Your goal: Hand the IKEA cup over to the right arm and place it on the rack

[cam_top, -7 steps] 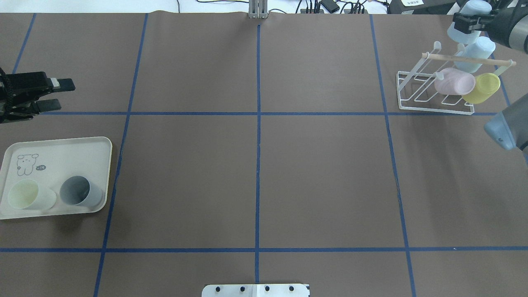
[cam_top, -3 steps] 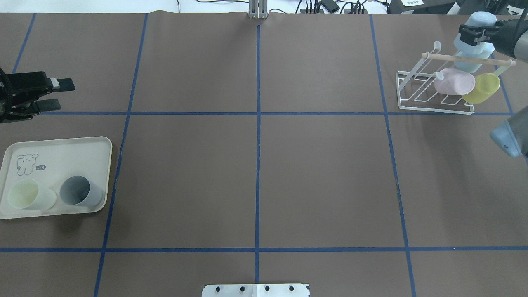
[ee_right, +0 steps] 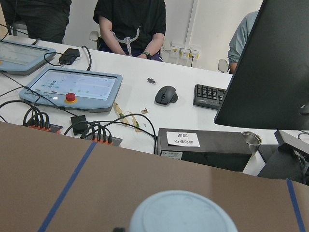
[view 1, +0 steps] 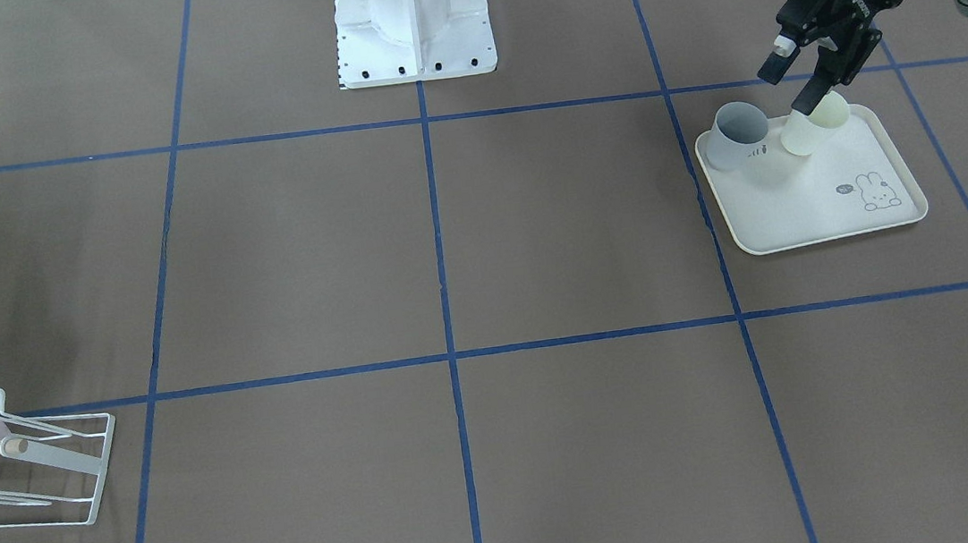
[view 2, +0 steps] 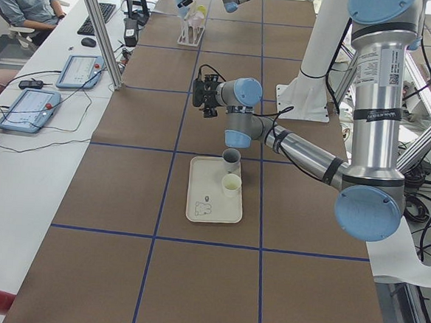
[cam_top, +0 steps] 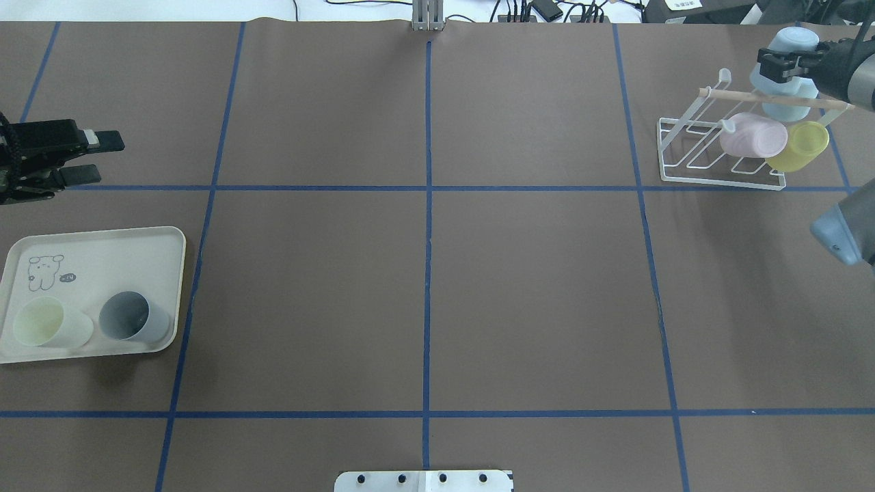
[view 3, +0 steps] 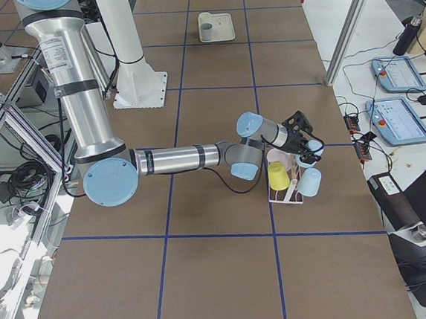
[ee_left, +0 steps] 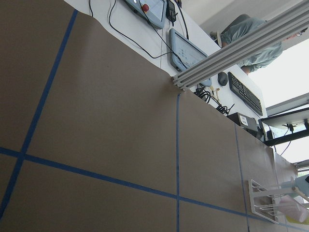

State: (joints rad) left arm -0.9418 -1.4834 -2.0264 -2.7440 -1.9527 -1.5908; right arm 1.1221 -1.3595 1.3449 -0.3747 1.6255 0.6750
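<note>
Pale blue cup (cam_top: pixel 787 39), pinched in the right gripper (cam_top: pixel 779 65), has dropped closer to the rack (cam_top: pixel 721 182); seating it there looks next. Left gripper (cam_top: pixel 102 158) hangs spread, empty.

The left frame edge is cutting off the rack (view 1: pixel 43 444); the wrist view's bottom edge is cropping the blue cup (ee_right: pixel 183 212)

A pale blue cup (cam_top: pixel 791 39), base up and tilted, is clamped in the right gripper (cam_top: pixel 781 67) of the right arm (view 3: pixel 176 159). It is just over the far end of the white wire rack (cam_top: pixel 721 182), beside its wooden dowel (cam_top: pixel 745 98).
</note>
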